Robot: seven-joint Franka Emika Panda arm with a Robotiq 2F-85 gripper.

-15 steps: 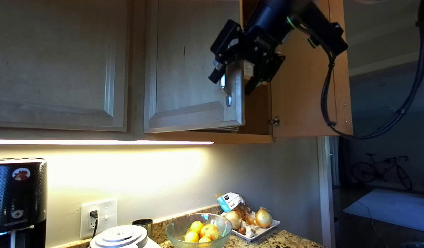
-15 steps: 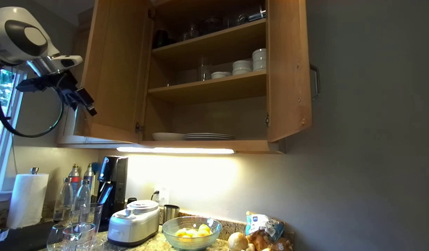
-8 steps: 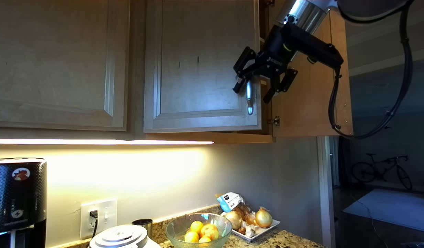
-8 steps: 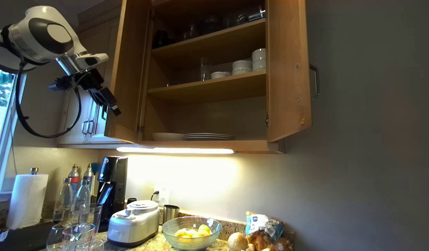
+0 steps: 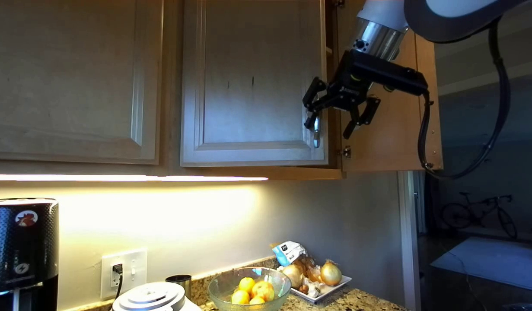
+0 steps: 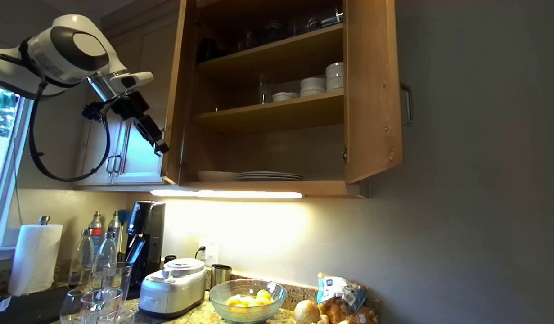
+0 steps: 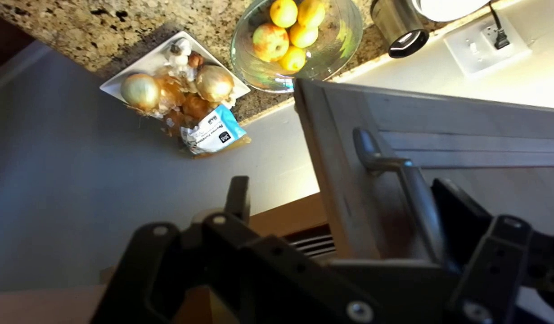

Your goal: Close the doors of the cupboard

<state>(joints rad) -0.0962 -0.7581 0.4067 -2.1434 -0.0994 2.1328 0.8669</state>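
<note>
The cupboard [image 6: 277, 118] has open shelves with white dishes and glassware. Its doors are light-brown wood: the door by my gripper [image 5: 257, 108] stands partly open and shows nearly edge-on in an exterior view [image 6: 175, 99]. The far door [image 5: 384, 134] stands wide open, its bar handle [image 6: 409, 105] facing the wall side. My gripper [image 5: 328, 130] is open at the near door's free edge. In the wrist view the gripper [image 7: 341, 186] has one finger just outside the silver handle [image 7: 421, 198] and the other beyond the door's edge [image 7: 324, 180]. Contact with the handle is unclear.
A separate two-door cabinet [image 5: 75, 86] adjoins, shut. On the counter below stand a glass fruit bowl [image 5: 218, 289], a white tray [image 5: 324, 293] of onions, a white appliance [image 6: 177, 288], a black coffee machine [image 6: 146, 238] and glasses [image 6: 96, 301].
The near door has swung inward, mostly in the first half second. My gripper has moved with it toward the cupboard and slightly down, staying open. The far door has not moved.
</note>
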